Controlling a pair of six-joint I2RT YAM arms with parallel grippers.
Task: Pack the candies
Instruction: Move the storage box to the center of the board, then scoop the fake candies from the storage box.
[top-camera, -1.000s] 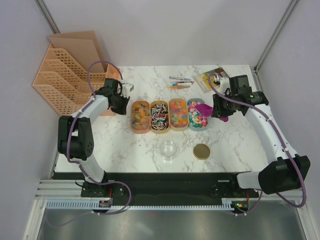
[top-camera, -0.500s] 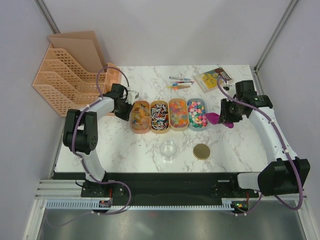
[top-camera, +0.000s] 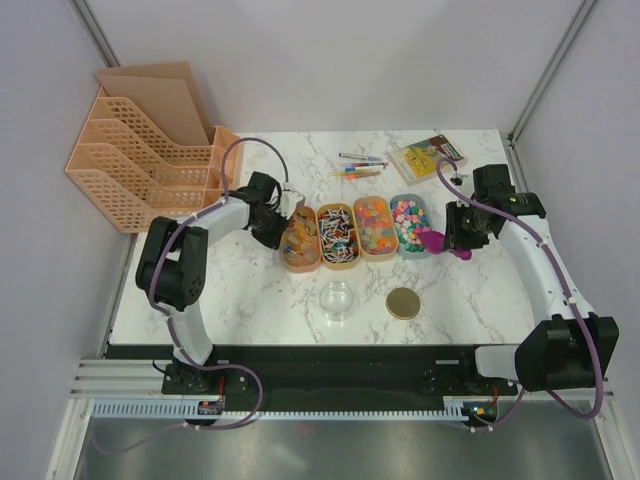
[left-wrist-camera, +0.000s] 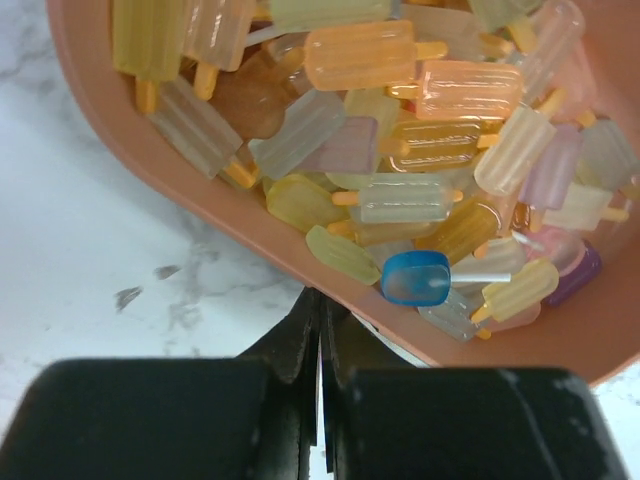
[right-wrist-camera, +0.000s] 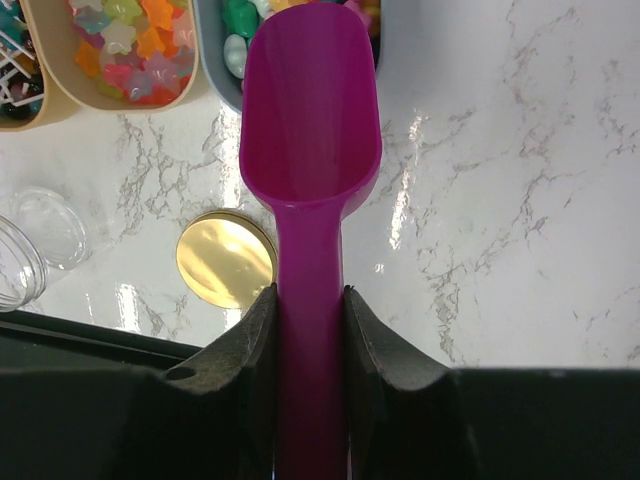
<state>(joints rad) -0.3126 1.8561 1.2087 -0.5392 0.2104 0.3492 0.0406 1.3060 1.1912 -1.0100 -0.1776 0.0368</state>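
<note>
Pushed rightward and skewed since a second earlier, the four trays (top-camera: 300, 269) of candies (top-camera: 375, 222) stood on the bench (top-camera: 250, 290), the left claw (left-wrist-camera: 318, 300), closed tight and holding nothing, against the leftmost tray's wall. The right claw (right-wrist-camera: 310, 300), clamped on the single purple scoop (right-wrist-camera: 310, 110), had drawn back right with the scoop empty, so packing seemingly had not begun. Nearest lay one open jar (top-camera: 337, 298) and one gold lid (top-camera: 403, 303); farthest, several pens (top-camera: 358, 166).

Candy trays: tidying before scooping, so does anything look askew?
Yes. The row of four candy trays slants, its left end lowest in the top view, where the shut left gripper touches the end tray.
</note>
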